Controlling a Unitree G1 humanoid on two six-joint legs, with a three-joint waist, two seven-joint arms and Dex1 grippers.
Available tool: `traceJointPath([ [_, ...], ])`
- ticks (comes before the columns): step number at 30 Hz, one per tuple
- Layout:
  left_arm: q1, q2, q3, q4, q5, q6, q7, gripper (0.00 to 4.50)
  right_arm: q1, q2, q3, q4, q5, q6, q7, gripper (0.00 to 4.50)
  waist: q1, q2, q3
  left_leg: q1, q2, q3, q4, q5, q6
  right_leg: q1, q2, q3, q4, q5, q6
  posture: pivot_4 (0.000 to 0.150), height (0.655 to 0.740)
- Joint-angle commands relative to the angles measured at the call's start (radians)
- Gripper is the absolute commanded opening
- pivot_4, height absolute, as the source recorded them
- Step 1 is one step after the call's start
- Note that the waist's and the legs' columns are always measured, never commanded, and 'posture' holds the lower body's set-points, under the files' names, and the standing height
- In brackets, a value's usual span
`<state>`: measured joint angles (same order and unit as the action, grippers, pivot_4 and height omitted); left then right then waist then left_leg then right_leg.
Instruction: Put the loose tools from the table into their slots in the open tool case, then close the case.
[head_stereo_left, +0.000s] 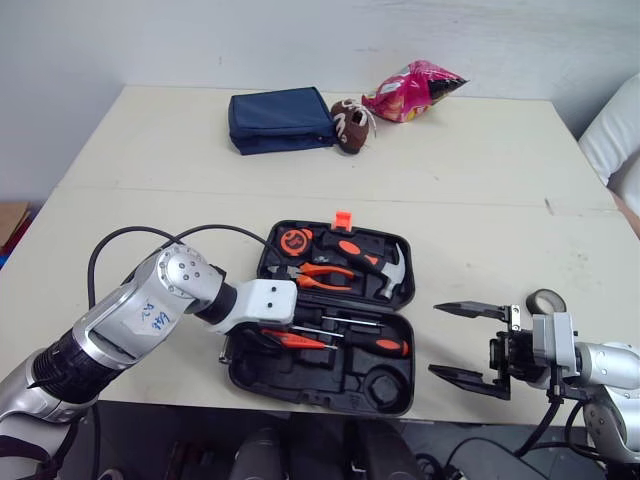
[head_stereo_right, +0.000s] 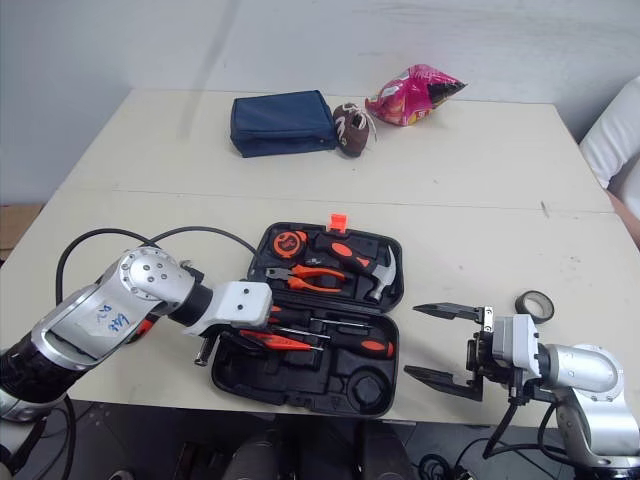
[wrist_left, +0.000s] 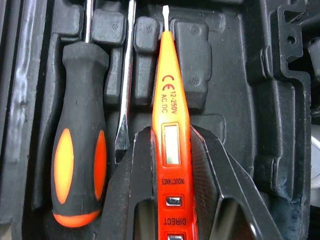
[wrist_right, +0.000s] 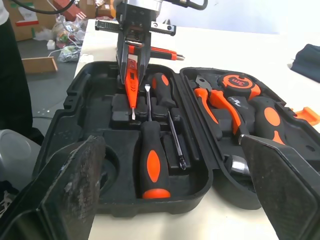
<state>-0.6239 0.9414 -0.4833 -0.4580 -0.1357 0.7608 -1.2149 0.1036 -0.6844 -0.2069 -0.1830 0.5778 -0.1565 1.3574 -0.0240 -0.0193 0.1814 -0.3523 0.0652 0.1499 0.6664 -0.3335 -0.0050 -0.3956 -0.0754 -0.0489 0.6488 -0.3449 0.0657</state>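
On the pale table (head_stereo_left: 480, 180), the left gripper (wrist_left: 171, 137) pinches a slim orange tester screwdriver (wrist_left: 169, 95) over the near half of the open black plastic tool case (head_stereo_left: 320, 378), while the right gripper (head_stereo_left: 436, 338) gapes wide, empty, beside it.

On the cream table (head_stereo_left: 480, 180) are laid 6 things: open tool case (head_stereo_left: 300, 372), blue pouch (head_stereo_left: 281, 119), brown shoe (head_stereo_left: 349, 125), pink snack bag (head_stereo_left: 410, 91), tape roll (head_stereo_left: 546, 300), red-and-black tool.

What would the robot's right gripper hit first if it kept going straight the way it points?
Most likely the near wall of the open tool case, straight ahead of the open right gripper; nothing seems to lie between them.
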Motion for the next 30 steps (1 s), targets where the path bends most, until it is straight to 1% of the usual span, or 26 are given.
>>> traceJointPath([
  [1,-0.015,0.008,-0.011,0.008,0.026,0.005,-0.009,0.29,0.000,0.005,-0.009,-0.011,0.006,-0.015,-0.010,4.50,0.000,0.000,0.000,0.000,0.000,0.000,0.000,0.000,0.000,0.000,0.000,0.000,0.000,0.000,0.000,0.150,0.7400],
  [9,-0.048,0.045,-0.080,0.022,0.096,0.029,-0.040,0.29,-0.011,0.007,0.002,-0.010,0.002,-0.010,-0.019,4.50,-0.004,0.000,0.000,0.001,0.000,0.000,0.000,0.000,-0.001,0.000,0.001,0.000,0.002,0.000,-0.001,0.150,0.7400],
  [20,-0.020,0.031,-0.040,0.001,0.073,0.028,-0.016,0.29,-0.011,0.007,0.003,-0.012,0.001,-0.006,-0.028,4.50,-0.004,0.000,0.000,0.002,0.001,0.000,0.001,0.001,-0.002,0.000,0.001,0.001,0.004,-0.001,-0.001,0.150,0.7400],
  [22,-0.010,0.026,-0.019,-0.013,0.059,0.011,-0.013,1.33,-0.014,0.005,0.004,-0.007,0.002,-0.004,-0.026,4.50,-0.004,0.000,0.000,0.002,0.001,0.000,0.001,0.001,-0.002,0.000,0.001,0.001,0.004,-0.001,-0.001,0.150,0.7400],
  [23,-0.009,0.024,-0.002,-0.025,0.047,0.008,-0.014,1.57,-0.016,0.004,0.005,-0.006,0.002,-0.002,-0.025,4.50,-0.004,0.000,0.000,0.002,0.001,0.000,0.001,0.001,-0.002,0.000,0.001,0.001,0.004,-0.001,-0.001,0.150,0.7400],
  [24,-0.009,0.031,0.015,-0.041,0.029,0.014,-0.028,2.05,-0.018,0.003,0.006,-0.005,0.005,0.002,-0.023,4.50,-0.004,0.000,0.000,0.002,0.001,0.000,0.001,0.001,-0.002,0.000,0.001,0.001,0.004,-0.001,-0.001,0.150,0.7400],
  [27,-0.016,0.074,0.072,-0.091,-0.044,0.053,-0.091,2.05,-0.022,-0.004,0.007,-0.005,0.013,0.017,-0.014,4.50,-0.002,-0.001,0.001,0.001,0.001,0.000,0.001,0.001,-0.002,-0.001,0.001,0.001,0.004,-0.001,-0.001,0.150,0.7400],
  [30,-0.026,0.113,0.104,-0.108,-0.084,0.071,-0.127,2.05,-0.027,-0.011,0.010,-0.003,0.018,0.033,-0.001,4.50,-0.001,-0.001,0.001,0.001,0.000,0.000,0.001,0.001,-0.001,-0.001,0.000,0.001,0.004,-0.001,-0.001,0.150,0.7400],
])
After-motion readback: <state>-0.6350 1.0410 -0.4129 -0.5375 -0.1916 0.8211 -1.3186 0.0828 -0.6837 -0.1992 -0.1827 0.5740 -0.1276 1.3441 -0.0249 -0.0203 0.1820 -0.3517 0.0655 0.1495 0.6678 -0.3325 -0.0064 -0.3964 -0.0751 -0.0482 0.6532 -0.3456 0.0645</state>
